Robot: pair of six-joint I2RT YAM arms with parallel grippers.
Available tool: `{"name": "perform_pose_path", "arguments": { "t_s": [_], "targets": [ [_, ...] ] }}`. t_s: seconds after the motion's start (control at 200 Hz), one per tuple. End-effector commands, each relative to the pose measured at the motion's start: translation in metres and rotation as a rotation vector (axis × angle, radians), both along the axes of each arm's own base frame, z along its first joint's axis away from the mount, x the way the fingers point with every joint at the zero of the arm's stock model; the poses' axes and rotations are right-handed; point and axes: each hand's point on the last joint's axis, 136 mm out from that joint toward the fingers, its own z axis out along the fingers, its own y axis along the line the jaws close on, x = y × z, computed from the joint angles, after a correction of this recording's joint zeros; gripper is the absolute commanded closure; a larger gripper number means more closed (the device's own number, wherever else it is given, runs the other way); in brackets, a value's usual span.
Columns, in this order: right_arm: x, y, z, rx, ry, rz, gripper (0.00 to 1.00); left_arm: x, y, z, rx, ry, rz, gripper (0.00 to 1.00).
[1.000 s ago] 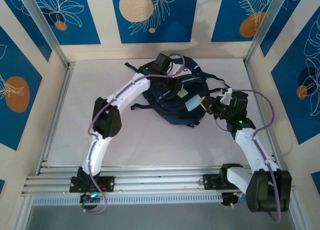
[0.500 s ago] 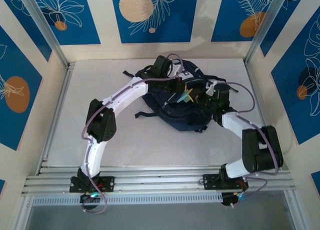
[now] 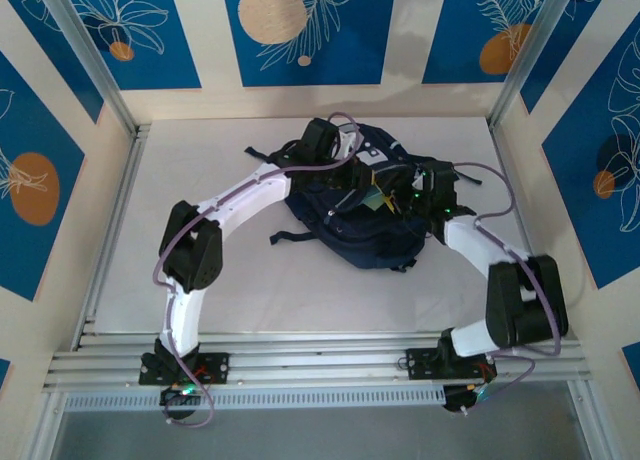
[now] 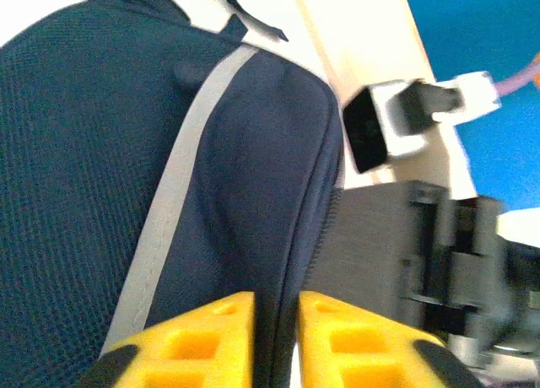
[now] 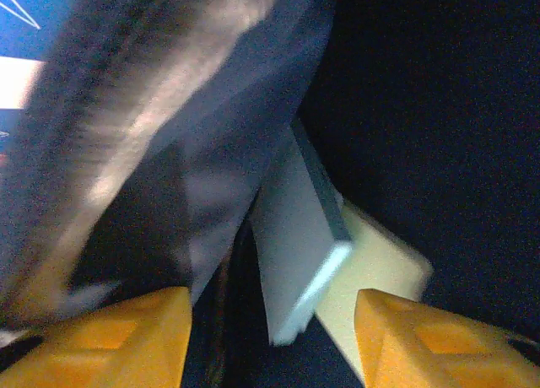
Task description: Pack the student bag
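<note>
The large dark navy fabric student bag [image 3: 375, 242] lay toward the far edge of the white table surface [image 3: 170, 160], right of its middle, long axis slanting toward the near right corner. My right claw [image 5: 268, 308] sat in its mouth, jaws wide, holding nothing; a pale blue-grey flat card [image 5: 291, 228] and a pale yellow flat pad [image 5: 380, 272] lay just ahead, deeper in. My left claw [image 4: 277, 312] straddled the rim, fingers barely parted; I could not tell whether it pinched.

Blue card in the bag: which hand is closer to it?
Right. The right hand is open inside the bag, the blue card loose between its fingers. The left hand pinches the bag's outer edge, farther off.
</note>
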Motion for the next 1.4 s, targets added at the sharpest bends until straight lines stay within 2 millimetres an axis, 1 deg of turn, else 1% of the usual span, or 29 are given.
{"name": "perform_pose_path", "arguments": {
  "t_s": [0.0,0.025,0.05,0.11,0.185,0.24,0.295,0.385,0.46,0.535,0.645,0.8,0.865,1.015,1.11,1.15,1.22,1.235,1.255,1.335,1.395],
  "targets": [
    [-0.040,-0.021,0.000,-0.175,0.078,-0.010,0.40,0.000,0.009,0.060,-0.126,-0.121,0.014,0.51],
    [-0.048,-0.025,0.002,-0.197,0.084,-0.014,0.39,0.002,0.015,0.060,-0.127,-0.121,0.026,0.45],
    [-0.056,-0.028,0.003,-0.219,0.089,-0.014,0.39,0.003,0.020,0.060,-0.130,-0.125,0.038,0.42],
    [-0.074,-0.034,0.007,-0.256,0.091,-0.016,0.37,0.007,0.037,0.053,-0.125,-0.127,0.076,0.39],
    [-0.090,-0.038,0.010,-0.274,0.086,-0.020,0.36,0.013,0.062,0.039,-0.104,-0.113,0.138,0.36],
    [-0.096,-0.040,0.013,-0.282,0.069,-0.028,0.34,0.015,0.081,0.024,-0.080,-0.095,0.177,0.36],
    [-0.098,-0.042,0.011,-0.286,0.061,-0.036,0.33,0.014,0.097,0.007,-0.052,-0.081,0.200,0.36],
    [-0.095,-0.040,0.005,-0.278,0.044,-0.025,0.32,0.001,0.111,-0.020,0.003,-0.096,0.169,0.36],
    [-0.090,-0.036,-0.006,-0.273,0.050,-0.009,0.29,-0.012,0.114,-0.039,0.032,-0.111,0.111,0.36],
    [-0.085,-0.033,-0.019,-0.260,0.067,0.005,0.26,-0.024,0.114,-0.054,0.037,-0.108,0.059,0.36],
    [-0.076,-0.029,-0.034,-0.255,0.057,0.015,0.26,-0.034,0.114,-0.078,0.052,-0.100,0.017,0.36],
    [-0.072,-0.027,-0.048,-0.245,0.061,0.014,0.26,-0.046,0.109,-0.106,0.102,-0.075,-0.052,0.38],
    [-0.071,-0.026,-0.049,-0.236,0.061,0.016,0.26,-0.053,0.105,-0.115,0.128,-0.076,-0.095,0.39],
    [-0.072,-0.024,-0.053,-0.221,0.066,0.014,0.27,-0.064,0.094,-0.130,0.152,-0.065,-0.183,0.45],
    [-0.072,-0.023,-0.056,-0.211,0.070,0.013,0.29,-0.067,0.092,-0.140,0.174,-0.052,-0.212,0.49],
    [-0.071,-0.022,-0.057,-0.209,0.073,0.016,0.30,-0.067,0.091,-0.143,0.178,-0.045,-0.216,0.53],
    [-0.071,-0.021,-0.059,-0.207,0.078,0.023,0.35,-0.069,0.090,-0.141,0.171,-0.048,-0.222,0.64],
    [-0.070,-0.020,-0.058,-0.207,0.076,0.025,0.35,-0.068,0.090,-0.140,0.172,-0.049,-0.220,0.68],
    [-0.070,-0.020,-0.058,-0.206,0.076,0.027,0.37,-0.069,0.090,-0.139,0.173,-0.051,-0.222,0.71],
    [-0.068,-0.020,-0.058,-0.207,0.072,0.030,0.39,-0.067,0.092,-0.135,0.183,-0.073,-0.208,0.73],
    [-0.067,-0.020,-0.057,-0.210,0.069,0.031,0.40,-0.066,0.094,-0.132,0.192,-0.089,-0.201,0.78]
  ]
}}
